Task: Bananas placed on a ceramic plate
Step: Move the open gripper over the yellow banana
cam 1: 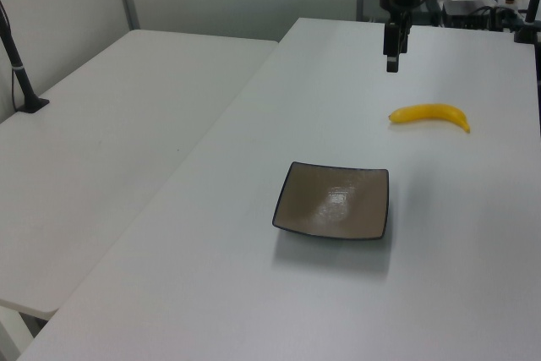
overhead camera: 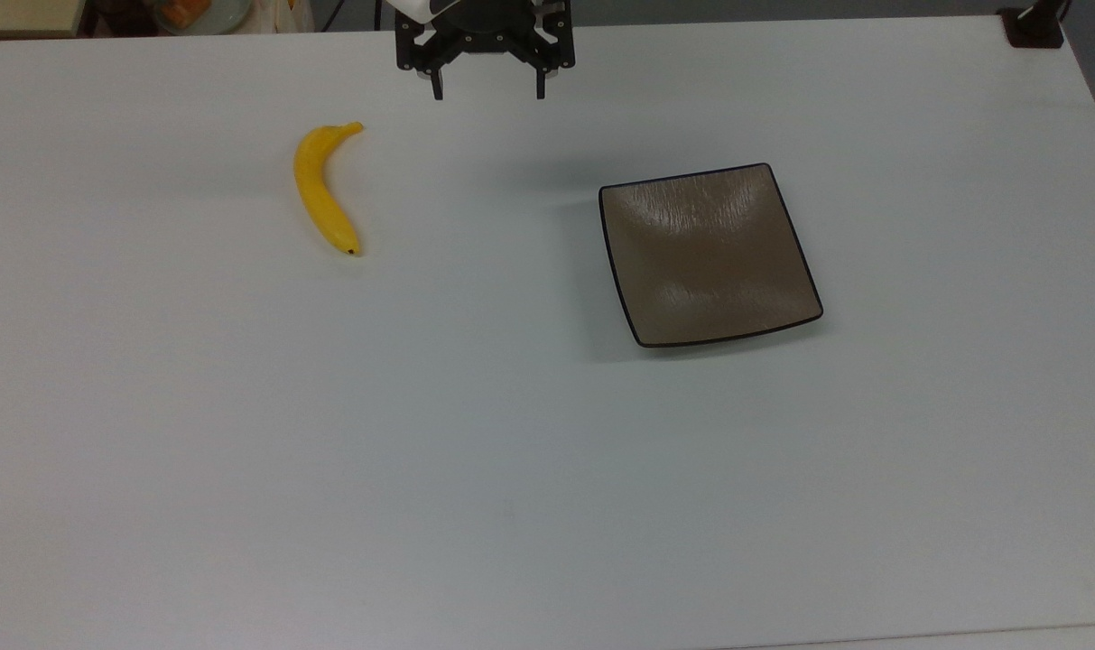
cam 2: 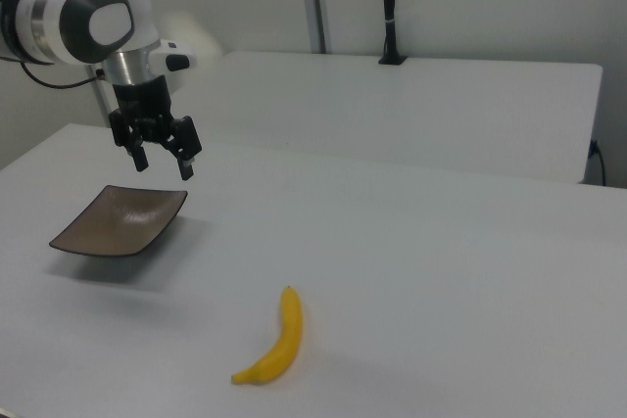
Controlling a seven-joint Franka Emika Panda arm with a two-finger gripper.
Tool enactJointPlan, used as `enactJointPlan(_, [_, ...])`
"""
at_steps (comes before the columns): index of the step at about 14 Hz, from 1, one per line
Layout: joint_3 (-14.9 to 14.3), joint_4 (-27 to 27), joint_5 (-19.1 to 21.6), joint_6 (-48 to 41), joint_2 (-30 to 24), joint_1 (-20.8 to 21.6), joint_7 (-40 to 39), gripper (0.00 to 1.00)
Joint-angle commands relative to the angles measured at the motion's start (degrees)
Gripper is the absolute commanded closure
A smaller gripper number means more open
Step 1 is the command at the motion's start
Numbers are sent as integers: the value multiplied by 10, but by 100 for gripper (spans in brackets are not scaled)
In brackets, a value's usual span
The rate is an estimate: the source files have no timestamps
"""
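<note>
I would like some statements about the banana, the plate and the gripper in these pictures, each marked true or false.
1. The banana lies on the white table, apart from the plate. True.
2. The gripper is shut on the banana. False: it is open and holds nothing.
3. The plate is empty. True.
4. In the top view, the banana is to the right of the plate. False: it is to the top view's left.

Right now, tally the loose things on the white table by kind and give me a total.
Banana: 1
Square brown plate: 1
Total: 2, both lying apart on the white table; nothing is on the plate.
</note>
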Motion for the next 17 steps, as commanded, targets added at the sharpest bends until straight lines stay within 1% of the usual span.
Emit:
enactJointPlan(1, [-5, -17, -11, 4, -16, 4, 7, 0])
enactJointPlan(4, [-6, -17, -26, 4, -16, 2, 7, 0])
enactJointPlan(5, [-10, -15, -36, 8, -11, -1, 5, 0])
enactJointPlan(7, [-44, -17, -46, 60, -7, -4, -8, 0])
enactJointPlan(8, [-62, -17, -54, 61, -3, -4, -28, 0])
enactJointPlan(9, [-70, -17, -66, 60, 0, -4, -56, 0])
enactJointPlan(10, [-87, -17, -76, 59, 2, -4, -90, 0])
enactJointPlan(11, [-106, -26, -76, 61, 2, -5, -103, 0])
enactJointPlan(13, [-115, -53, -78, 76, 2, -19, -124, 0])
enactJointPlan(15, [-129, -89, -78, 117, 5, -25, -132, 0])
enactJointPlan(16, [-130, -93, -81, 119, 14, -26, -134, 0])
enactJointPlan(17, [-133, -103, -93, 119, 17, -26, -148, 0])
